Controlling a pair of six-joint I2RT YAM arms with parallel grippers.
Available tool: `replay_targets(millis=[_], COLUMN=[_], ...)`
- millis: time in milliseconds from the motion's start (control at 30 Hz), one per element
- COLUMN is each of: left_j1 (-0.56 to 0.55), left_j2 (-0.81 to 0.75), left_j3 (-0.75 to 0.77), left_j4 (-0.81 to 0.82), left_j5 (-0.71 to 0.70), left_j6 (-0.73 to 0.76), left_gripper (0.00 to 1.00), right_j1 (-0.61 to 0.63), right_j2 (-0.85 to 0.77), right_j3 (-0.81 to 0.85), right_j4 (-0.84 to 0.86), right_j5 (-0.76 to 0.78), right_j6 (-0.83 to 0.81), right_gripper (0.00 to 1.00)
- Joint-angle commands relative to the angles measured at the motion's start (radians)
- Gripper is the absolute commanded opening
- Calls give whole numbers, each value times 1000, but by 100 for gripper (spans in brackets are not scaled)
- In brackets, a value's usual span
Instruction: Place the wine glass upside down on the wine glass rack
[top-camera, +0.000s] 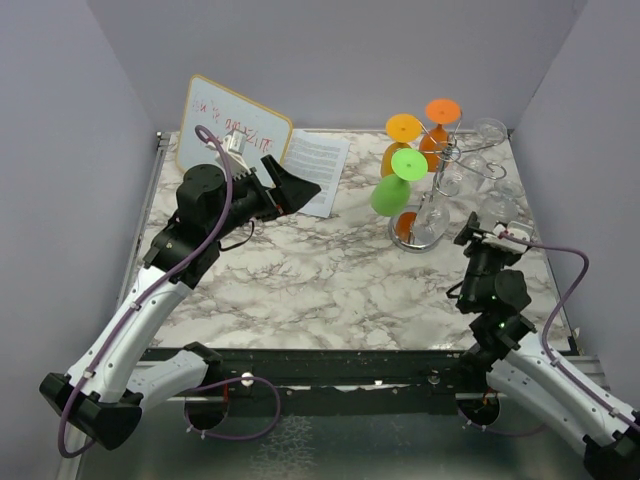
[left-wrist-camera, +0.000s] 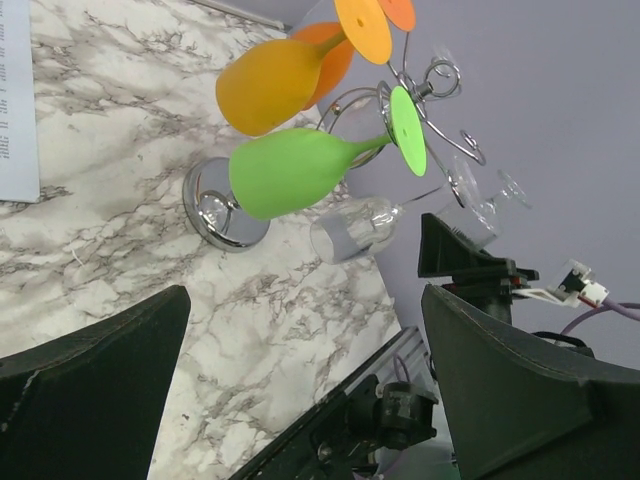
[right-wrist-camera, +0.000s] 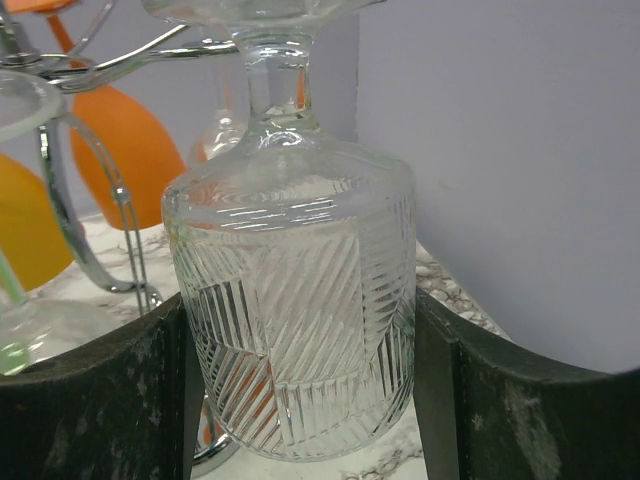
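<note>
The wine glass rack (top-camera: 447, 158) stands at the back right, its chrome disc base (left-wrist-camera: 220, 210) on the marble. A green glass (top-camera: 395, 190), two orange glasses (top-camera: 400, 140) and clear glasses (top-camera: 440, 215) hang on it upside down. My right gripper (top-camera: 490, 232) is shut on a clear ribbed wine glass (right-wrist-camera: 295, 320). The glass is upside down, stem up, its rim well above the table, beside the rack's wire arms (right-wrist-camera: 95, 190). Its foot (right-wrist-camera: 260, 10) is at the frame's top. My left gripper (top-camera: 300, 188) is open and empty, raised left of the rack.
A small whiteboard (top-camera: 232, 135) leans at the back left with a printed sheet (top-camera: 318, 165) beside it. Grey walls close in the table on three sides; the right wall (right-wrist-camera: 520, 150) is close behind the held glass.
</note>
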Motion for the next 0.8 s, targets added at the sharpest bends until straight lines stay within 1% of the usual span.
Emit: replay_targets(millis=[0, 400, 667, 767], left_j1=[3, 3, 3, 3], left_j2=[-19, -30, -38, -38], left_j3=[-17, -16, -17, -19], left_j4=[10, -3, -8, -6], left_j5=[-19, -27, -30, -30], left_j6=[18, 30, 38, 37], left_gripper=[99, 99, 99, 99], right_j1=[-122, -389, -486, -518], right_j2=[52, 139, 165, 180], right_j3=[53, 44, 29, 40], right_j4=[-58, 36, 83, 89], right_j5=[-112, -374, -556, -645], right_j6=[160, 269, 296, 340], right_gripper=[1, 1, 1, 1])
